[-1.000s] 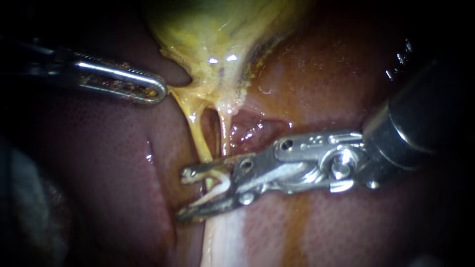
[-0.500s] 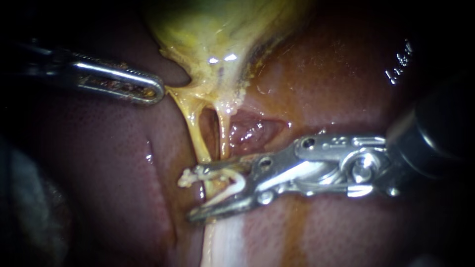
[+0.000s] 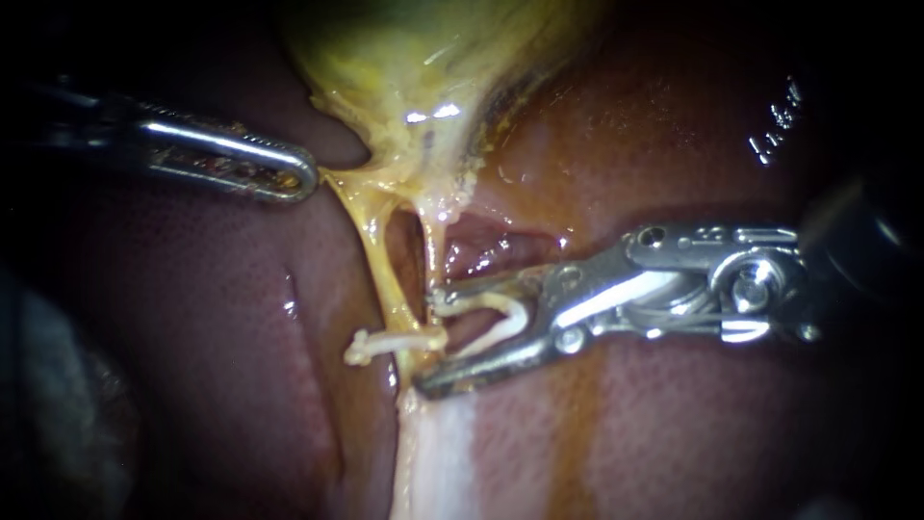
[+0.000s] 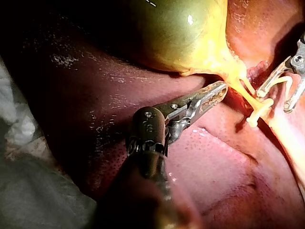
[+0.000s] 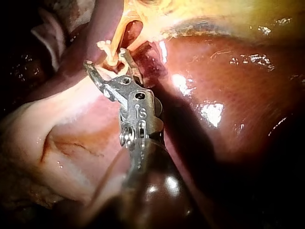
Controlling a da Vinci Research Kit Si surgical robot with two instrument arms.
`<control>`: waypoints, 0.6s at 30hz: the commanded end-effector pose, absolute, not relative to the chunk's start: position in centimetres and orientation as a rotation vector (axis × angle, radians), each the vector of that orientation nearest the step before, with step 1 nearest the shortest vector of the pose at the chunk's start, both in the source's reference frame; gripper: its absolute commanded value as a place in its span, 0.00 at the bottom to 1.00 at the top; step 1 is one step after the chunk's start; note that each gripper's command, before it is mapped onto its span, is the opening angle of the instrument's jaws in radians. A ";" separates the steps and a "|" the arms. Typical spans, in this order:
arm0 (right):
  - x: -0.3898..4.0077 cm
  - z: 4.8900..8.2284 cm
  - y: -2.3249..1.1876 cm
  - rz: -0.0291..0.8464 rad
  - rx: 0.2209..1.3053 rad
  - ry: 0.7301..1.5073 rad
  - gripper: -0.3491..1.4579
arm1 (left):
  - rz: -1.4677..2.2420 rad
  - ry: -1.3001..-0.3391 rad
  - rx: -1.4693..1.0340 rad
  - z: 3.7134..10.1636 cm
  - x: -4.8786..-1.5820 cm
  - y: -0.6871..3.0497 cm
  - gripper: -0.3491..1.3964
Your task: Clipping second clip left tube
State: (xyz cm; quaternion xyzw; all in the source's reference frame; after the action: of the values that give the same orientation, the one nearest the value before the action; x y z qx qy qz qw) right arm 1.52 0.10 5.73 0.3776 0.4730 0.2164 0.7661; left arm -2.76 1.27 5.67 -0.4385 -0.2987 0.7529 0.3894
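Right instrument (image 3: 426,342) jaws hold open clip (image 3: 502,320), just beside left tube (image 3: 380,260). Shut clip (image 3: 385,343) sits on it. Left instrument (image 3: 306,178) pinches gallbladder (image 3: 404,67) edge.

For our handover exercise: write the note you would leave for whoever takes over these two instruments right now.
The left instrument grips the yellow tissue under the gallbladder, beside the top of the left tube.
The right instrument has its jaws apart, holding an unclosed clip. It is beside the left tube, not around it.
Done: one closed clip sits across the left tube, low down.
Left: bring the unclosed clip around the left tube, probably above the closed clip, and close it.
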 end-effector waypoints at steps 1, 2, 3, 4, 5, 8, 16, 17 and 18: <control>1.55 5.75 0.10 0.475 0.823 1.032 0.47 | 1.914 -0.759 -1.115 5.67 -2.76 1.27 0.00; 1.57 5.77 0.09 0.486 0.830 1.033 0.47 | 1.914 -0.759 -1.115 5.67 -2.76 1.27 0.00; 1.59 5.79 0.09 0.492 0.833 1.036 0.47 | 1.914 -0.759 -1.115 5.67 -2.76 1.27 0.00; 1.61 5.81 0.08 0.498 0.836 1.037 0.47 | 1.914 -0.759 -1.115 5.67 -2.76 1.27 0.00; 1.63 5.82 0.07 0.502 0.838 1.034 0.47 | 1.914 -0.759 -1.115 5.67 -2.76 1.27 0.00; 1.68 5.90 0.03 0.511 0.841 1.035 0.47 | 1.914 -0.759 -1.115 5.67 -2.77 1.27 0.00; 1.71 6.15 -0.02 0.546 0.826 1.027 0.47 | 1.914 -0.759 -1.115 5.67 -2.77 1.27 0.00; 1.71 6.16 -0.01 0.546 0.826 1.027 0.47 | 1.914 -0.759 -1.115 5.67 -2.77 1.27 0.00; 1.71 6.16 -0.01 0.547 0.825 1.027 0.47 | 1.914 -0.759 -1.115 5.67 -2.77 1.27 0.00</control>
State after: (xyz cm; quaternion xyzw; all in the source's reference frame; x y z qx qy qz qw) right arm 1.72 0.00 6.17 0.3782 0.4712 0.2513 0.7562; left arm -2.77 1.27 5.67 -0.4387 -0.2988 0.7528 0.3894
